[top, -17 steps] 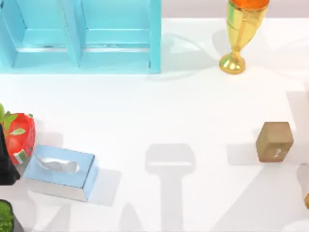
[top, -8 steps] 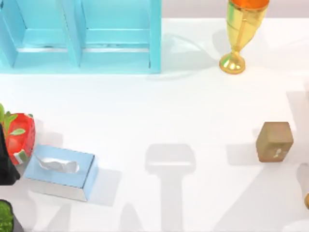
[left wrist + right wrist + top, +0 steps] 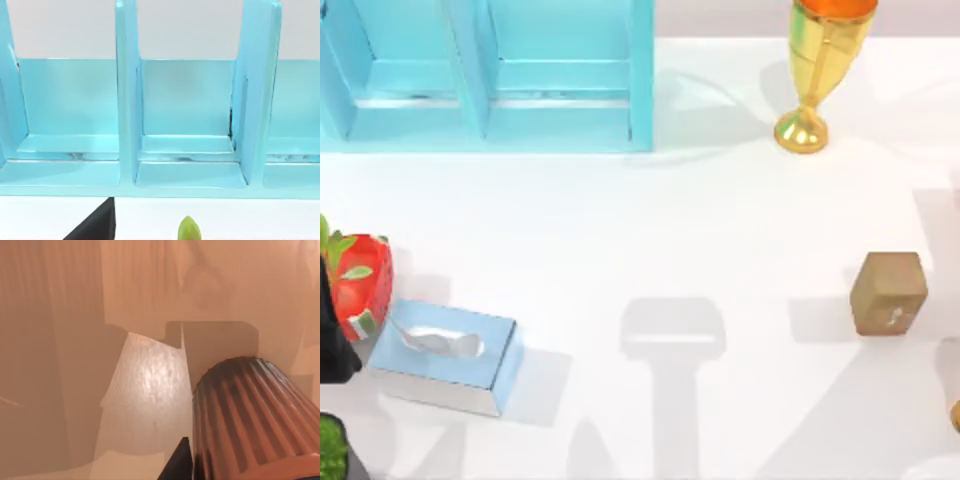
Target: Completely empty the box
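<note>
The white tabletop [image 3: 640,230] carries a light blue shelf unit [image 3: 490,80] along its far left side, its open compartments facing forward. A gold trophy cup [image 3: 812,70] stands upright to its right, well apart. Near the left edge lies a pale blue tissue box [image 3: 448,355], tissue poking from its slot, with a red strawberry-like object [image 3: 360,285] just beside it. A brown box [image 3: 888,292] sits near the right edge. The left hand [image 3: 332,340] shows as a dark shape at the left edge; I cannot tell how far it is open. The right wrist view shows a ribbed brown cylinder [image 3: 250,425], perhaps inside a tan box interior [image 3: 75,340].
</note>
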### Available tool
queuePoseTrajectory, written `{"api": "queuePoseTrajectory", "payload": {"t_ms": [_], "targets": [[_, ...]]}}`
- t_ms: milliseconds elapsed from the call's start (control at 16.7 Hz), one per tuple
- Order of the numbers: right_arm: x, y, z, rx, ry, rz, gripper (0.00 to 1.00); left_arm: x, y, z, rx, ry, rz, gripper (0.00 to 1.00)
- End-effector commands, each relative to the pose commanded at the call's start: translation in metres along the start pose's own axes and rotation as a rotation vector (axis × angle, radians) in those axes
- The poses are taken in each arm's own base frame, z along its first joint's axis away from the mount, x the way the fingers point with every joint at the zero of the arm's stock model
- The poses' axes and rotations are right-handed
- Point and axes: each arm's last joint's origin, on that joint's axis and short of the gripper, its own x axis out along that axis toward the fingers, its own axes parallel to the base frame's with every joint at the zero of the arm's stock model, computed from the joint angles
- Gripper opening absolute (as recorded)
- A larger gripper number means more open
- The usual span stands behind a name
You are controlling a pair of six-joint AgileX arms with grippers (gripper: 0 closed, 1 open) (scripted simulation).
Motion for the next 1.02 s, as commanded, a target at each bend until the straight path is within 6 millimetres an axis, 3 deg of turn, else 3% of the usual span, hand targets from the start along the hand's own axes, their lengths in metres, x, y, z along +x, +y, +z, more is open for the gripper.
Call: {"api": "queuePoseTrajectory", "payload": {"t_ms": [360,600,840,1020], "targets": [[-0.064,0.016,0.01,-0.052,-0.02,0.007,0.0,0.0,0.0,0.0,0.0,0.0,0.0,1.0],[-0.1,0.015,0.012,-0.085,0.003,0.029,0.0,0.0,0.0,0.0,0.0,0.0,0.0,1.0],[-0.122,0.001,0.003,-0.021,0.003,0.009,0.0,0.0,0.0,0.0,0.0,0.0,0.0,1.0],[-0.125,-0.001,0.0,-0.001,0.001,0.001,0.0,0.0,0.0,0.0,0.0,0.0,0.0,1.0]]}}
